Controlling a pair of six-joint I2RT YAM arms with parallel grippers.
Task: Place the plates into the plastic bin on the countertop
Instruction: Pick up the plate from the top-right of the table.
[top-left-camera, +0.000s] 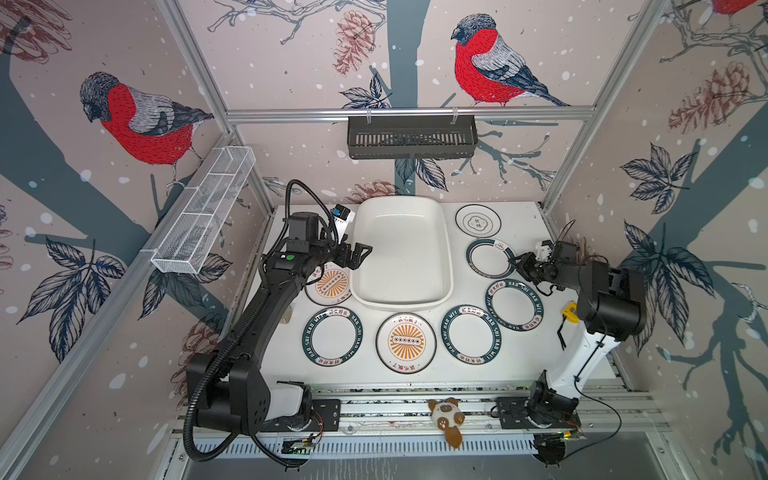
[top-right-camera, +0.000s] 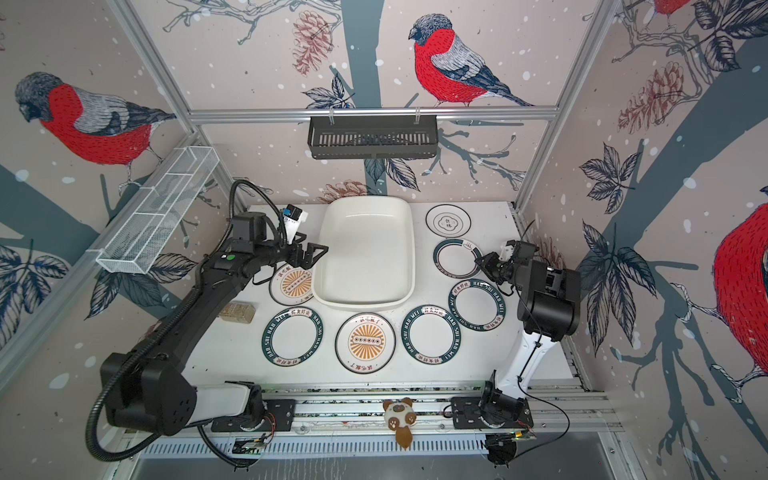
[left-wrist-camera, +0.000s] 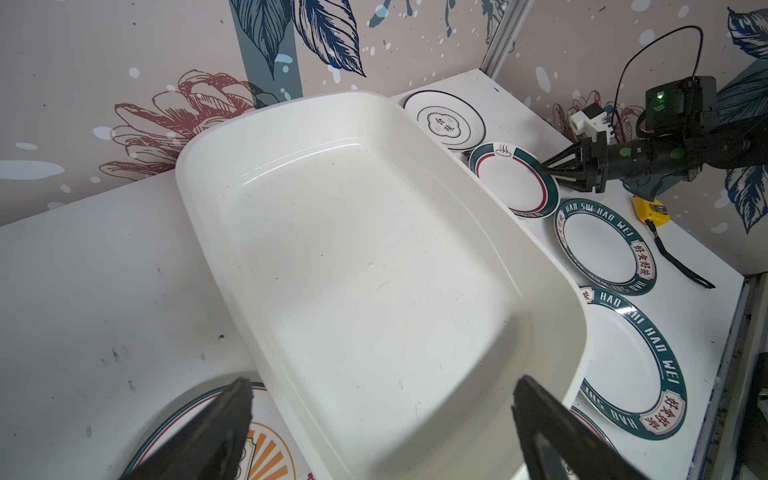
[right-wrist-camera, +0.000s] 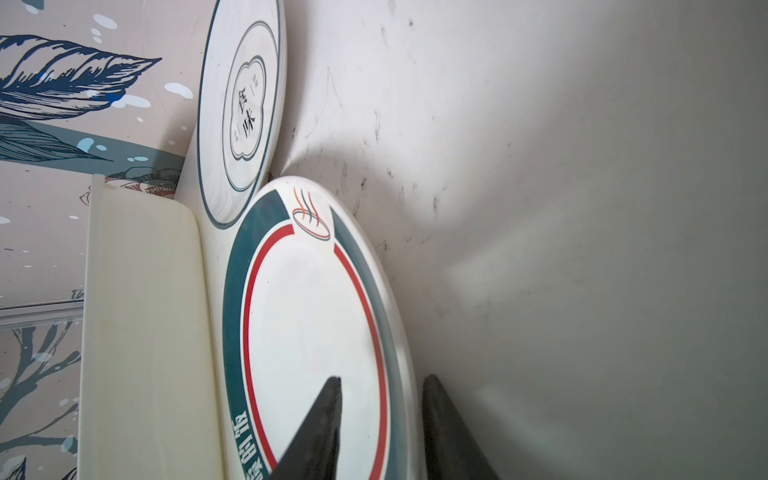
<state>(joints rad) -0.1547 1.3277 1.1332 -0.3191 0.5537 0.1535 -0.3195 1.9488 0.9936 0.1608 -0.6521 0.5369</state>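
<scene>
The right end effector (top-left-camera: 513, 261) straddles the rim of a round white plate with a dark green and red ringed border (top-left-camera: 490, 258). One finger (right-wrist-camera: 324, 419) is over the plate's face and the other is at the counter side; the jaws are narrow, though whether they have clamped cannot be told. The left end effector (top-left-camera: 360, 254) hangs wide open over the left rim of the large white rounded-rectangular plastic bin (top-left-camera: 401, 200). That plate, just beside the bin's right wall, and six more, among them an orange sunburst-centred plate (top-left-camera: 406, 341), lie flat on the white counter (top-left-camera: 523, 361) around the bin.
</scene>
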